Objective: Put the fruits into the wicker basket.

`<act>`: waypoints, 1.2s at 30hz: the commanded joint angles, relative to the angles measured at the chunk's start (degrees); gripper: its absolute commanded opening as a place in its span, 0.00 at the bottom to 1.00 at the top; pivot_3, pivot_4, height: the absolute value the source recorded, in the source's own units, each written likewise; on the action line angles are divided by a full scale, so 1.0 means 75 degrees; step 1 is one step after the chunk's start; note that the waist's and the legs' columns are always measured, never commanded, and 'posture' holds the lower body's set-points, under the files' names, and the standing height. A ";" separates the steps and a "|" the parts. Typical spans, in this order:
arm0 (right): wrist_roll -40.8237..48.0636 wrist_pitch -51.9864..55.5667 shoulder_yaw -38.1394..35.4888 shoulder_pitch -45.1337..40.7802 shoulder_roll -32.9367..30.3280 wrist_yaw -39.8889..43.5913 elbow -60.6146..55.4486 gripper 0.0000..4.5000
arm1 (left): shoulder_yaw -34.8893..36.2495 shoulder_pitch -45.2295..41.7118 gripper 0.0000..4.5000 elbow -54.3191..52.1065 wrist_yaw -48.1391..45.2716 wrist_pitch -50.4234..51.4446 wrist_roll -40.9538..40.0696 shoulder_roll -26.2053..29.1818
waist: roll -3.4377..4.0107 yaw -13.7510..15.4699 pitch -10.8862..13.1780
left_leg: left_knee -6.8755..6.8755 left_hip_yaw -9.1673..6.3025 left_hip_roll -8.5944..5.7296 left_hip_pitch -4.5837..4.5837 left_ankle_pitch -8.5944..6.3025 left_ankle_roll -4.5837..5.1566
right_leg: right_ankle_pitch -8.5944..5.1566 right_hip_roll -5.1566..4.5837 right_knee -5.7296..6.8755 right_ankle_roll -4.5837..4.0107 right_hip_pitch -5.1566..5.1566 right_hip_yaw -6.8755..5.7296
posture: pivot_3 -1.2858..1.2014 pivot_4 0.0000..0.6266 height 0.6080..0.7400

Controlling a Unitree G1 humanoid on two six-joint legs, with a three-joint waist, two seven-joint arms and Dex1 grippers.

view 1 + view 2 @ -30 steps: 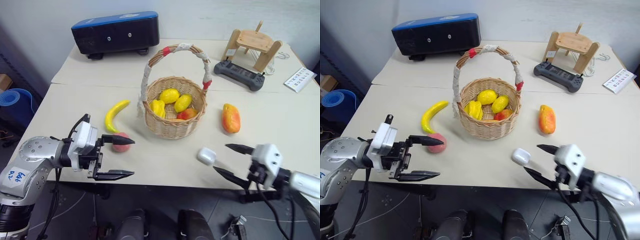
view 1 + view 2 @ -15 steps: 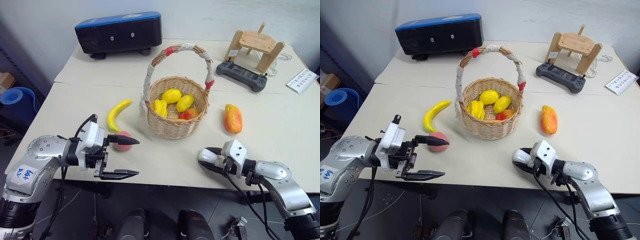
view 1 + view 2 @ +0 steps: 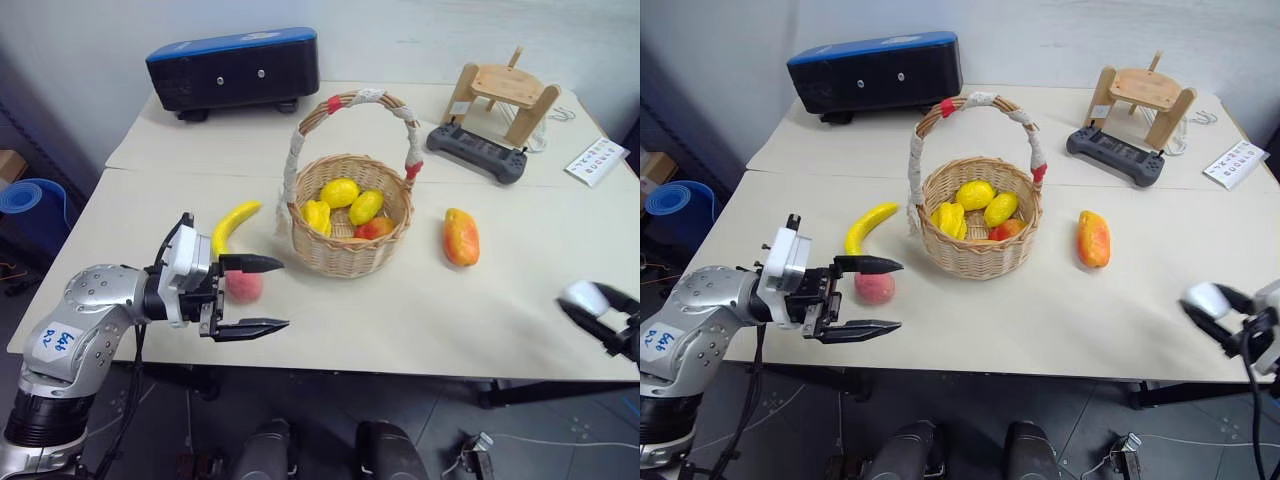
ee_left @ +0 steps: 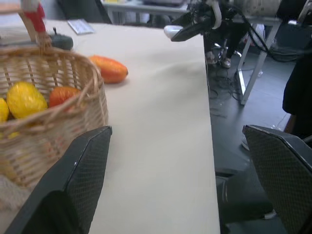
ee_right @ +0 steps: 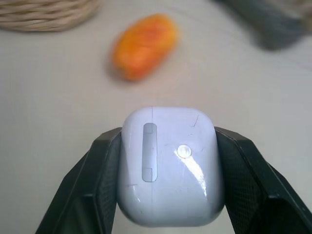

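Counter (image 3: 520, 300): pale cream top, two panels meeting in a seam across the far half, grey wall behind.
Right claw (image 5: 168, 165): at the counter's near right edge, closed on a white case (image 5: 169, 165) pinched between both fingers; in the head views the case shows at the far right (image 3: 583, 297), lifted just above the counter.
Left claw (image 3: 262, 296): at the near left, pointing level toward the right, fingers spread wide, nothing between them; one finger sits over the peach in the head view, the other is short of the counter's near edge.
Peach (image 3: 244, 286): pink-red, on the counter just behind the left claw's upper finger; whether the finger touches it I cannot tell.
Banana (image 3: 232, 225): yellow, curved, lying on the counter beyond the peach, left of the basket and apart from it.
Basket (image 3: 349, 254): round wicker, mid-counter, upright, arched handle wrapped in white with red bands.
In the basket: two yellow lemons (image 3: 339, 192), another yellow fruit (image 3: 316, 215), and a red-orange one (image 3: 376, 228) against the right wall.
Mango (image 3: 461, 237): orange-red, on the counter right of the basket, well apart from both claws.
Far left: a dark blue box (image 3: 234, 66) on the counter.
Far right: a wooden stand (image 3: 502, 88), a grey controller (image 3: 478, 150) in front of it, a white card (image 3: 596, 160) near the edge.
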 commanded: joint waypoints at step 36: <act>0.0275 -0.1231 0.3616 0.0357 0.2620 -0.0328 -0.5658 0.99 | 0.4328 0.2845 1.00 0.5078 0.0530 -0.0122 0.1039 0.1546 | -0.0005 -0.0027 -0.0005 | 0.0008 0.0011 0.0039 -0.0035 -0.0063 -0.0057 | -0.0007 -0.0040 0.0073 -0.0013 -0.0101 0.0008 | 0.52 0.24 1.00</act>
